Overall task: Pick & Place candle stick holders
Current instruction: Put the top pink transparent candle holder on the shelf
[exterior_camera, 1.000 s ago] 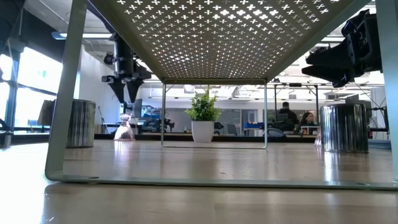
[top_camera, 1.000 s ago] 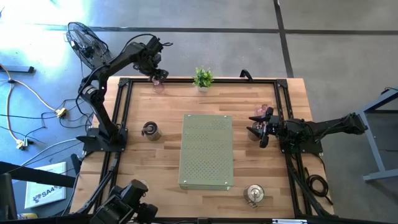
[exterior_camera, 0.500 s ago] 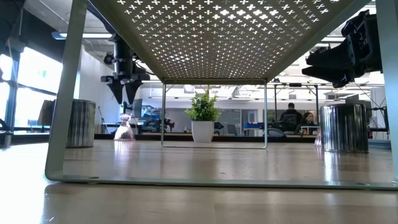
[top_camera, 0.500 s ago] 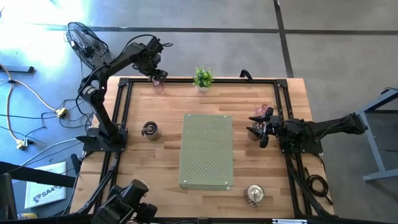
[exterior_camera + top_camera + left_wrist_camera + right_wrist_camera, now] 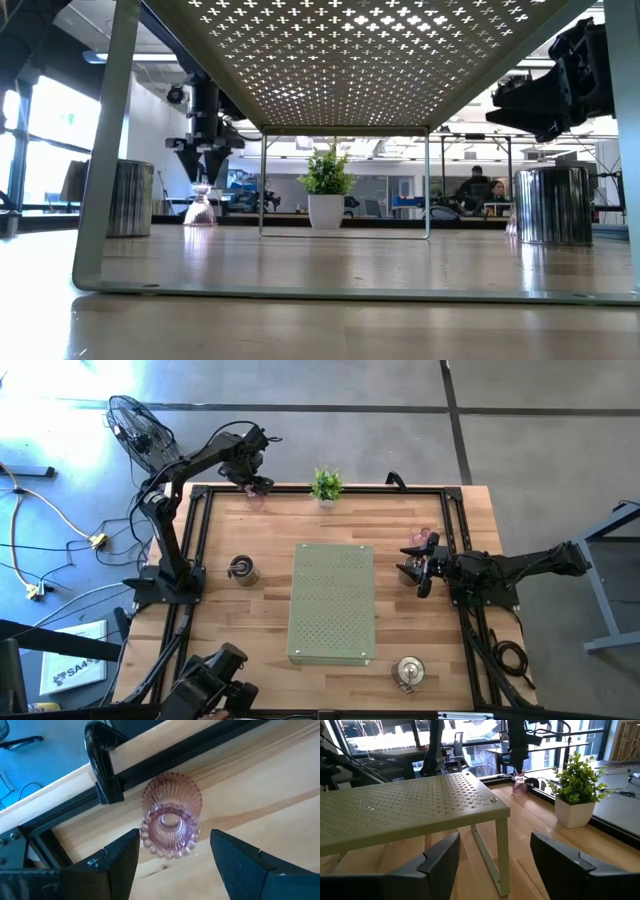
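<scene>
A ribbed pink glass candle stick holder (image 5: pixel 171 817) stands on the wood at the table's far left corner (image 5: pixel 255 496). My left gripper (image 5: pixel 175 860) hangs just above it (image 5: pixel 205 170), pointing down, open, one finger on either side and clear of the glass. Three silvery holders stand on the table, one at the left (image 5: pixel 241 570), one at the near right (image 5: pixel 409 672) and one under my right gripper. Another pink holder (image 5: pixel 426 540) stands by my right gripper (image 5: pixel 418 572), which waits open and level at the right side.
A green perforated metal shelf (image 5: pixel 332 603) stands on legs in the table's middle. A small potted plant (image 5: pixel 325 485) sits at the far edge. A black frame rail and clamp (image 5: pixel 102 765) run close behind the pink holder. People sit in the room beyond (image 5: pixel 480 188).
My left gripper has come down toward the pink holder at the far left corner, staying open and pointing down. The holder has not moved.
</scene>
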Robot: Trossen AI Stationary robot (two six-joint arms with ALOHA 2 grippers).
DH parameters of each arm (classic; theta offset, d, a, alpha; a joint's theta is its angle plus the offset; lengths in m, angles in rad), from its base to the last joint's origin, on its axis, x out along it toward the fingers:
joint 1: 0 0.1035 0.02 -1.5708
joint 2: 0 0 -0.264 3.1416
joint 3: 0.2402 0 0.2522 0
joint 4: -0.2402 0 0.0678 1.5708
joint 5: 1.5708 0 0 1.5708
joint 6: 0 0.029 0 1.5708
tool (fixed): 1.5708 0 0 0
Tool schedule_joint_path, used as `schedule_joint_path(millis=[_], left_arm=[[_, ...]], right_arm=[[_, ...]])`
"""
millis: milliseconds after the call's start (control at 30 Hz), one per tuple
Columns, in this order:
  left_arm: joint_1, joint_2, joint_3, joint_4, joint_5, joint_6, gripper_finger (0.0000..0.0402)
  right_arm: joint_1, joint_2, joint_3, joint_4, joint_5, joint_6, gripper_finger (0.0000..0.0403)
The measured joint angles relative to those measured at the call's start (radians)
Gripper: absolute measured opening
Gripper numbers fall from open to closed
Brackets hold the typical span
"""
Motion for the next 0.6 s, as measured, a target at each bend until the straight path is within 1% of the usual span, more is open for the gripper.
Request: schedule_joint_path(millis=[300, 500, 600], left_arm=[[0.0, 0.0, 0.0, 0.012, -0.019, 0.0, 0.0237], [0.0, 0.0, 0.0, -0.008, -0.001, 0.0, 0.0237], [0.0, 0.0, 0.0, -0.012, -0.008, 0.0, 0.0237]], right_arm=[[0.0, 0.0, 0.0, -0.002, 0.0, 0.0, 0.0236], [0.0, 0.0, 0.0, -0.006, 0.0, 0.001, 0.0236], [0.0, 0.0, 0.0, -0.012, 0.0, 0.001, 0.0236]])
